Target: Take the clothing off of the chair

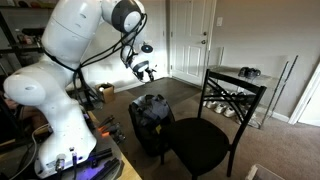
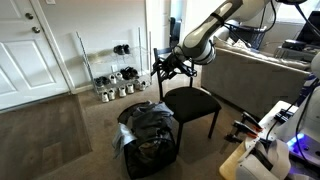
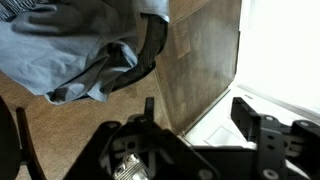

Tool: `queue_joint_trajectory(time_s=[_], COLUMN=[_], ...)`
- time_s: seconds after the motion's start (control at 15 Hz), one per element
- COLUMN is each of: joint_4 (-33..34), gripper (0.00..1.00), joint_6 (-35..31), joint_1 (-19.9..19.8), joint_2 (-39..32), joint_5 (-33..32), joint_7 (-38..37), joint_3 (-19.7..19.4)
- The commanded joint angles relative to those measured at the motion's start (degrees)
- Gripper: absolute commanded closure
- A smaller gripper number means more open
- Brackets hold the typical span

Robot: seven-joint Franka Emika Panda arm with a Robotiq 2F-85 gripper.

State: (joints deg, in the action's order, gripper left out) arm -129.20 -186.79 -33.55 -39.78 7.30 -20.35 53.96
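Observation:
The black chair (image 1: 208, 135) (image 2: 191, 99) stands on the carpet with a bare seat. The clothing, a dark grey bundle (image 1: 151, 111) (image 2: 150, 128), lies in a heap in the top of a black hamper beside the chair. In the wrist view it shows as grey-blue fabric (image 3: 70, 45) at the top left. My gripper (image 1: 144, 69) (image 2: 170, 66) hangs in the air above and apart from the bundle. In the wrist view its two fingers (image 3: 197, 120) are spread apart with nothing between them.
A wire shoe rack (image 2: 115, 82) (image 1: 240, 95) with several shoes stands by the wall. A white door (image 1: 190, 40) (image 2: 25, 50) is shut. A grey sofa (image 2: 255, 75) sits behind the chair. A table edge with tools (image 1: 100, 150) is beside the robot base.

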Motion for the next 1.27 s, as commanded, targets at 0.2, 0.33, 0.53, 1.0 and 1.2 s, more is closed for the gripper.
queue_joint_trajectory(time_s=[0.2,0.33,0.53,1.0,1.2], joint_4=[2.3,3.0,3.4,4.7,4.7], gripper=[0.0,0.0,0.0,0.0,0.0], joint_6=[1.6,0.3,-2.1,-1.9,-1.9], joint_1=[-0.1,-0.3,-3.5,-5.2,-4.6], joint_2=[-4.4,-5.1,-6.1,-6.4,-6.4], joint_5=[3.3,4.8,6.4,6.6,6.6], joint_7=[1.5,0.8,0.3,0.4,0.4], joint_3=[-5.0,-7.2,-7.6,-9.0,-9.0])
